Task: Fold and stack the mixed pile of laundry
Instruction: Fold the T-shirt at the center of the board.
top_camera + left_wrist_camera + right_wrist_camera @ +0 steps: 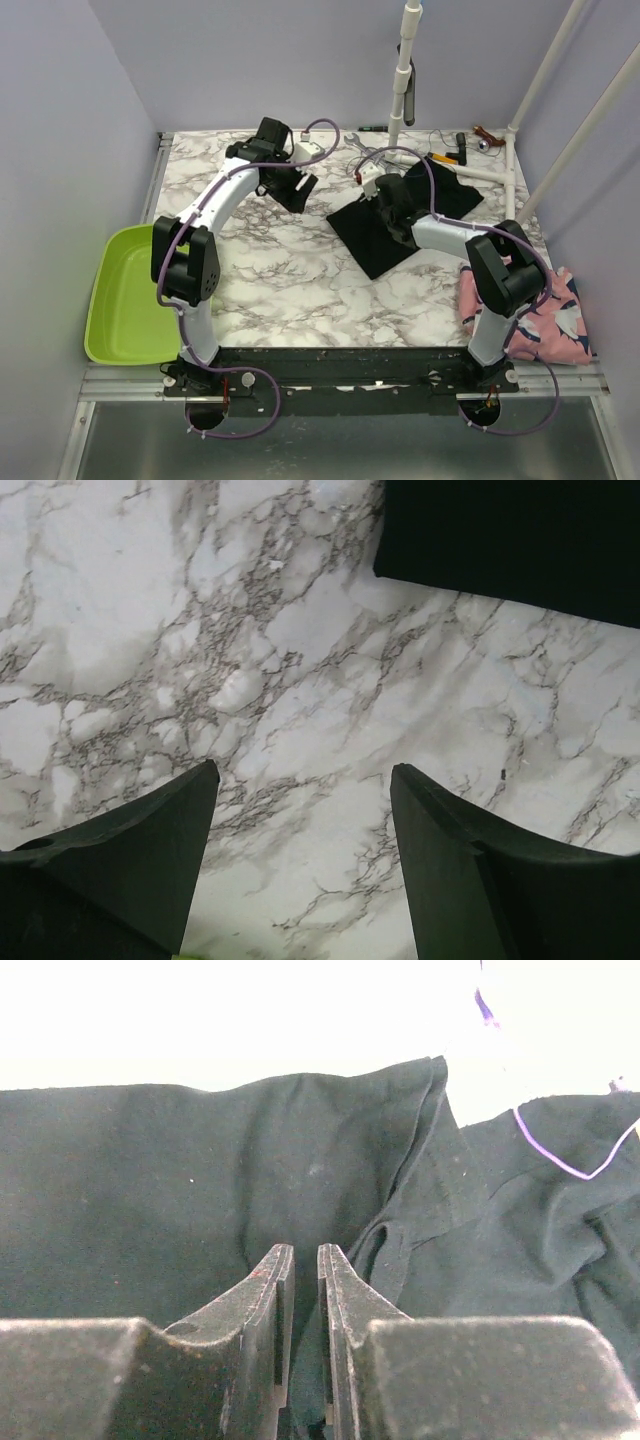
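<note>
The large black garment [375, 245] lies partly folded on the marble table, right of centre. My right gripper [385, 195] rests on its far part, fingers nearly together with a fold of black cloth [150, 1180] pinched between them [305, 1255]. My left gripper [290, 190] hovers over bare marble at the back left, open and empty [305, 780]; a corner of the black garment [510, 540] shows beyond it. The pink shark-print garment [560, 315] lies bunched at the table's near right edge by the right arm's base. The striped garment is out of view.
A lime green basin [125, 295] hangs off the table's left edge. A wrench [360, 148] and small tools [455, 150] lie along the back edge. White pipe posts [405, 60] rise at the back and right.
</note>
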Robot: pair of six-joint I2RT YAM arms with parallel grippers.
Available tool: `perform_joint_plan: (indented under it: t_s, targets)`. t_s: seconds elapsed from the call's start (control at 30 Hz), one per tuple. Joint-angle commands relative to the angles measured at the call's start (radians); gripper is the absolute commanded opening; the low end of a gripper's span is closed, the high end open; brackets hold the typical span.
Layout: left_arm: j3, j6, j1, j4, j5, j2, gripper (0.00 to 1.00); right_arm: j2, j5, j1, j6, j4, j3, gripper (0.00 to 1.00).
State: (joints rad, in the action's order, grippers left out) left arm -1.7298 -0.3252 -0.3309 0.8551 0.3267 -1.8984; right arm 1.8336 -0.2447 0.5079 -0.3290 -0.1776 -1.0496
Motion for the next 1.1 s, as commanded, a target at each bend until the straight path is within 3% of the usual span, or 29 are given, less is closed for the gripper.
perform_joint_plan:
  t_s: [0.0, 0.27, 0.5, 0.77, 0.93, 1.07]
  targets:
    - [0.021, -0.035, -0.099, 0.007, 0.023, -0.037, 0.72, -0.010, -0.045, -0.010, -0.039, 0.030, -0.030, 0.23]
    - [-0.105, 0.064, -0.156, -0.034, 0.040, -0.179, 0.82, 0.072, -0.164, -0.208, 0.041, 0.143, -0.154, 0.24]
    - [-0.274, 0.207, -0.166, 0.002, 0.081, -0.353, 0.82, -0.034, -0.184, -0.221, 0.122, 0.231, -0.154, 0.31]
    - [-0.309, 0.259, -0.170, -0.010, 0.071, -0.415, 0.77, -0.238, 0.022, -0.220, 0.298, 0.263, 0.004, 0.36]
    - [-0.391, 0.246, -0.177, 0.073, 0.054, -0.457, 0.67, -0.312, 0.165, -0.218, 0.443, 0.297, 0.083, 0.38]
    - [-0.363, 0.229, -0.177, 0.110, 0.058, -0.448, 0.60, -0.414, 0.300, -0.180, 0.538, 0.252, 0.195, 0.38]
